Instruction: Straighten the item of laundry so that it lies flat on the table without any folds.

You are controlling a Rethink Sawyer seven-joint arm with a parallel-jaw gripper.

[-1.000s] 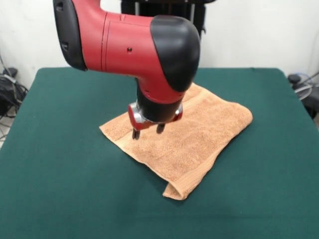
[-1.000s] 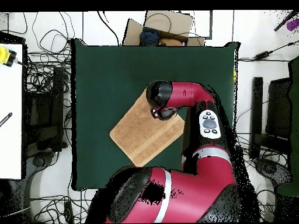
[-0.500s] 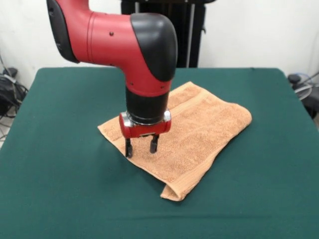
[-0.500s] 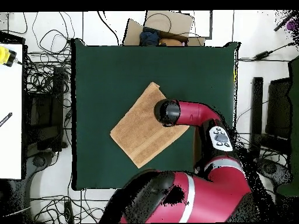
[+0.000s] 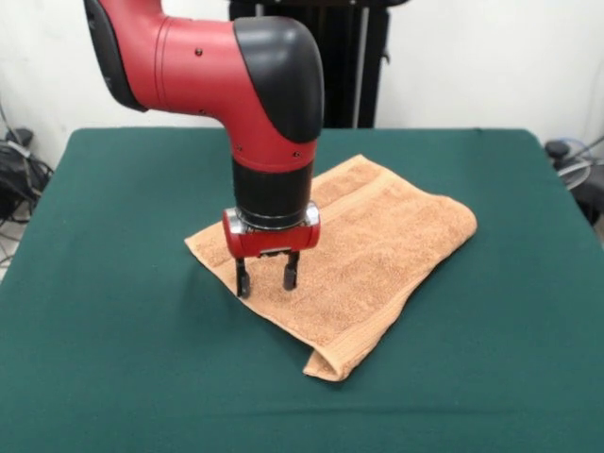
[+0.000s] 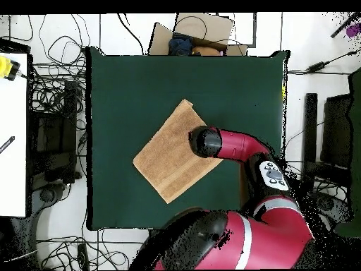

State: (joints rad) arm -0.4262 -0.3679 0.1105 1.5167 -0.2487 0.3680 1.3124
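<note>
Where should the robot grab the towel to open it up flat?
Probably the loose top corner at the towel's near tip, where the front view shows the layers curling apart. The towel is folded double on the table, and that lifted lip gives the jaws something to pinch. The gripper, jaws open, could come straight down from above, then pull the top layer outward over the bare table.

One towel, one table, one pincer.

Red and black arm bent downward, end effector vertical, fingers parted, nothing held
</note>
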